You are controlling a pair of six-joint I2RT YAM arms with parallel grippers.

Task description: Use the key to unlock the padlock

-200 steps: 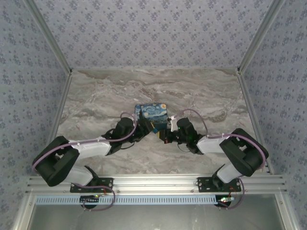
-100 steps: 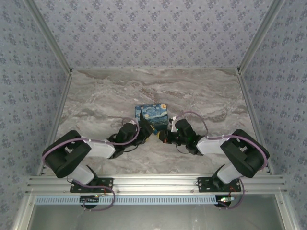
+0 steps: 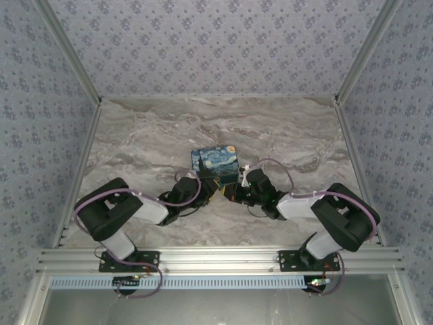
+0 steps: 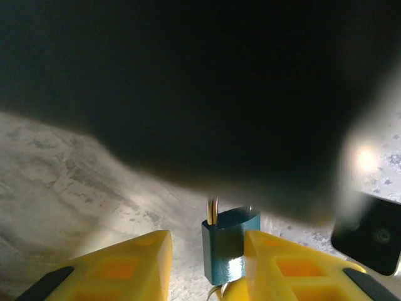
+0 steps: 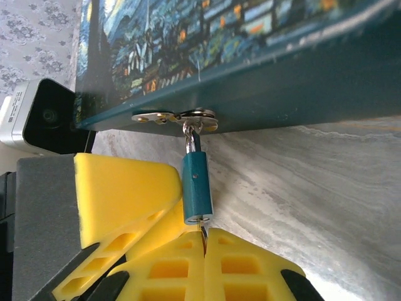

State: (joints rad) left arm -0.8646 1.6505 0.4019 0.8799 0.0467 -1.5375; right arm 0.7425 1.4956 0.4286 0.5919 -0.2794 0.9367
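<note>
Top external: box (image 3: pixel 215 161) sits mid-bench (image 3: pixel 135 135), and both arms meet at its 6 o'clock edge. Right wrist: padlock (image 5: pixel 196 188) hangs from hasp (image 5: pixel 182 116) on the box. Key (image 5: pixel 202 227) enters the padlock's 6 o'clock end, seemingly seated. Right jaws clenched on key. Left wrist: left jaws released, bracketing padlock, with a gap on its 9 o'clock side. Judgement: close left jaws to brace the body, then twist key on its own axis. Side pull risks bending or slipping.

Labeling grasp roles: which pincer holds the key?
The right pincer, shut on the key inserted in the padlock. The left pincer just straddles the padlock body, jaws apart.
</note>
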